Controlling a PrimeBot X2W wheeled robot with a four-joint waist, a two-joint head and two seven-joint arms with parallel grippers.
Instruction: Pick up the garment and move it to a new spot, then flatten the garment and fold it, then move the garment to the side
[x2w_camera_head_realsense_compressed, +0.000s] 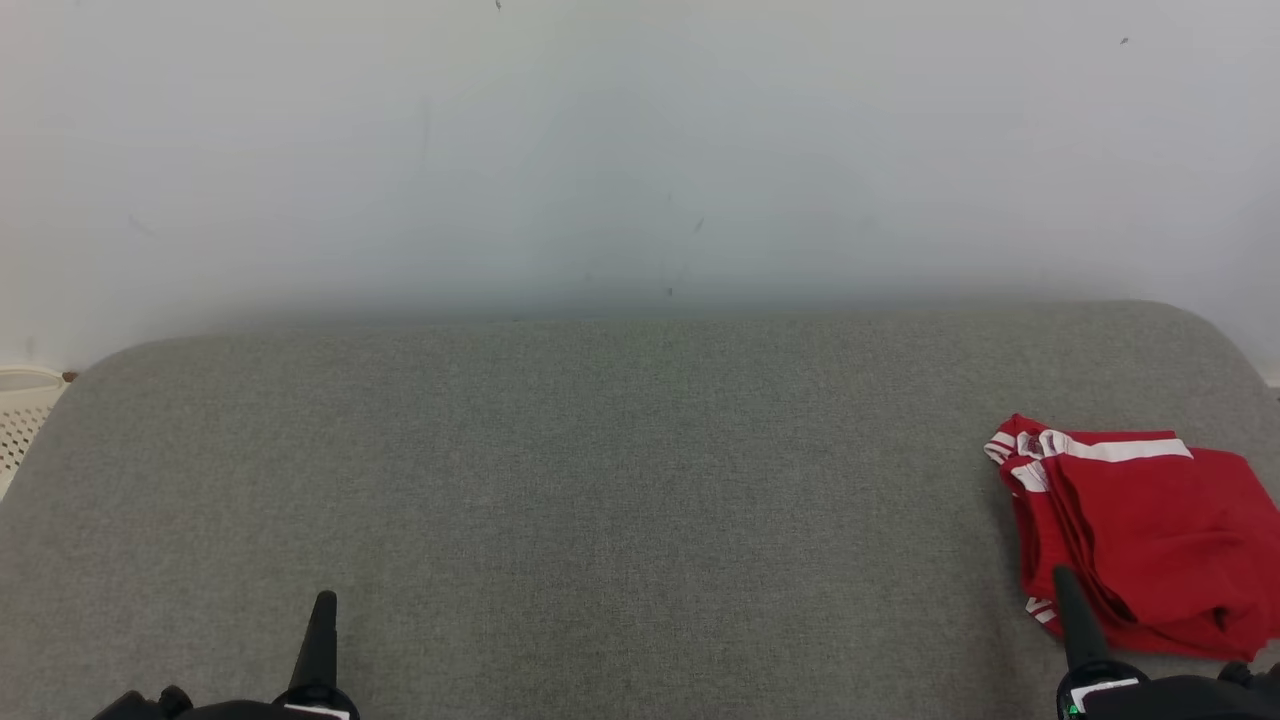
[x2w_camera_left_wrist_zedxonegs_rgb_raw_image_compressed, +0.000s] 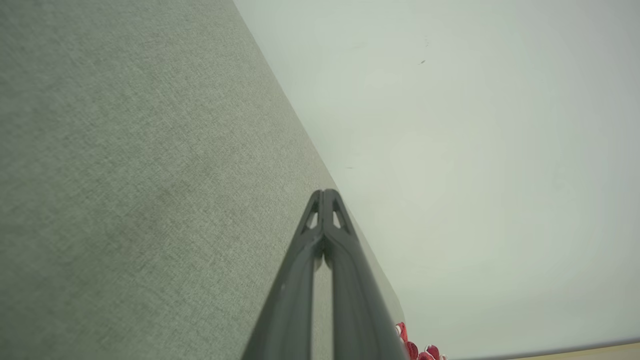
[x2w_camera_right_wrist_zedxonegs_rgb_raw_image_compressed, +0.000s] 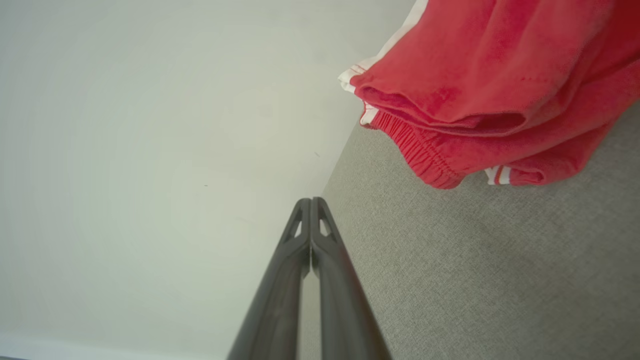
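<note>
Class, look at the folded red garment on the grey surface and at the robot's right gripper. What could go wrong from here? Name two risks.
1. The red garment lies close to the right edge of the grey cushioned surface, so a sideways nudge might slide it off.
2. The right gripper, shut, sits close beside the garment's loose stacked layers. A move to the right could catch them and spoil the fold.

You'll find nothing readable here. The red garment (x2w_camera_head_realsense_compressed: 1150, 540) carries only plain white stripes, and the white tag (x2w_camera_head_realsense_compressed: 1100, 692) at the base of the right hand (x2w_camera_head_realsense_compressed: 1062, 578) is too small to make out.
</note>
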